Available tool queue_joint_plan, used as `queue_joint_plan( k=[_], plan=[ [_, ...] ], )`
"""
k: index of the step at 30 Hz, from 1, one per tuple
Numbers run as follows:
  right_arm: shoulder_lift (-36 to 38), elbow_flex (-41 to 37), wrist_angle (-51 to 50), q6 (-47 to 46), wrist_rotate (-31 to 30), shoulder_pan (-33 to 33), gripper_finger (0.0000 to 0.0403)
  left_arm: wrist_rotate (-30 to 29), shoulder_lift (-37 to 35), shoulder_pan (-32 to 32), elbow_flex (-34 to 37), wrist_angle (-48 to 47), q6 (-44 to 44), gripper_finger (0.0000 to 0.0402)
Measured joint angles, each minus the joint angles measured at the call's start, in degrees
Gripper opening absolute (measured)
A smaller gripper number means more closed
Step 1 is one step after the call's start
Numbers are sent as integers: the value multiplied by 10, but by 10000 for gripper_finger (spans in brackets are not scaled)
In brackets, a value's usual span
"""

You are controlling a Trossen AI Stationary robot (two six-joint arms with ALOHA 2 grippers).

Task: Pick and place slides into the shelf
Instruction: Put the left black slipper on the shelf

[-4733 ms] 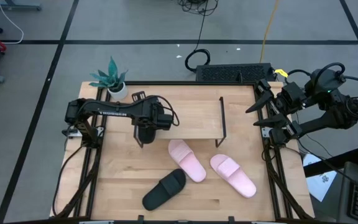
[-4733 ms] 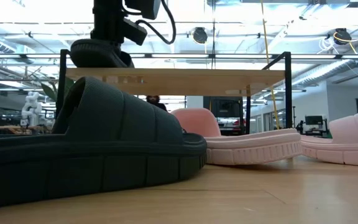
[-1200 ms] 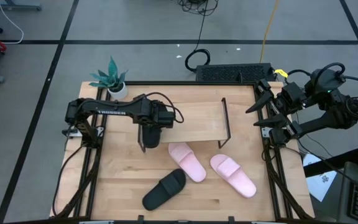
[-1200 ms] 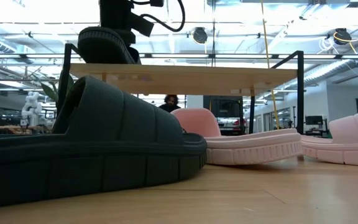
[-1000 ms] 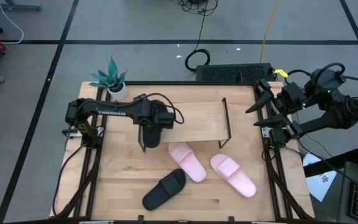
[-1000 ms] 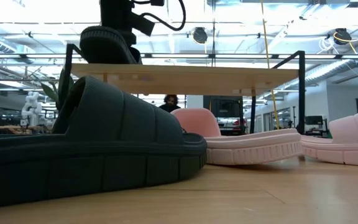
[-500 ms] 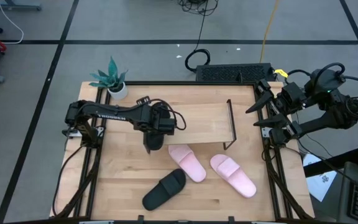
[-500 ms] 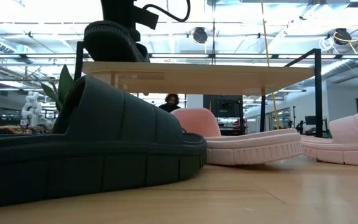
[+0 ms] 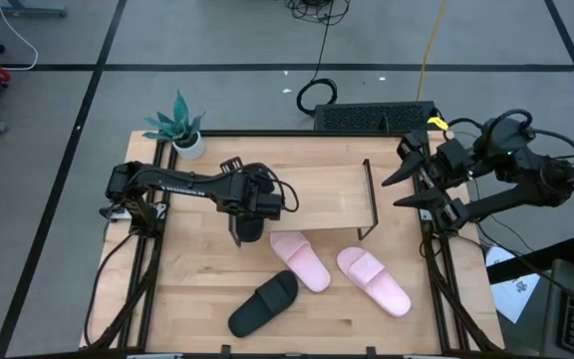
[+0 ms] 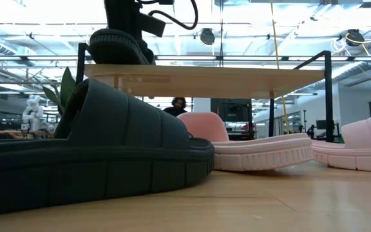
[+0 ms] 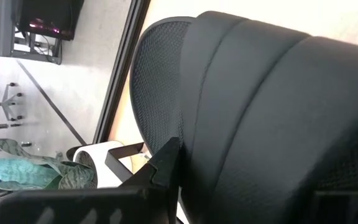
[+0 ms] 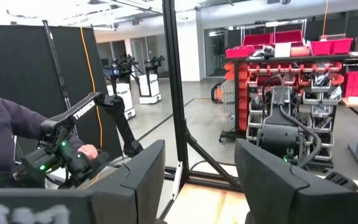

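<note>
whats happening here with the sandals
The left gripper holds a black slide at the left end of the shelf, about level with its top board. The other black slide and two pink slides lie on the table in front of the shelf. The right gripper waits open at the table's right edge, holding nothing.

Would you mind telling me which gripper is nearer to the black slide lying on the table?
The left gripper, shut on another black slide at the shelf's left end. The right gripper waits open past the shelf's right side, farther from the lying slide.
</note>
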State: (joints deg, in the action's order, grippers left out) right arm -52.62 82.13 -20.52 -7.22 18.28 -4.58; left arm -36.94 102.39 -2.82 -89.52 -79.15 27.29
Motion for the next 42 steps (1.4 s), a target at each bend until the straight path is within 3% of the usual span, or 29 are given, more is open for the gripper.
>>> queue_joint_plan(
  k=[11, 17, 25, 36, 42],
  plan=[
    [0, -1, 2, 0, -1, 0, 183, 2, 0, -8, 0, 7, -21, 83],
    [0, -1, 2, 0, -1, 0, 183, 2, 0, -8, 0, 9, -84, 83],
    [0, -1, 2, 0, -2, 0, 183, -10, 0, -10, 1, 16, -94, 83],
    [0, -1, 2, 0, -2, 0, 183, -2, 1, -39, -11, 35, -173, 83],
    [0, -1, 1, 0, -2, 0, 183, -6, 1, -35, -12, 40, -162, 83]
  ],
)
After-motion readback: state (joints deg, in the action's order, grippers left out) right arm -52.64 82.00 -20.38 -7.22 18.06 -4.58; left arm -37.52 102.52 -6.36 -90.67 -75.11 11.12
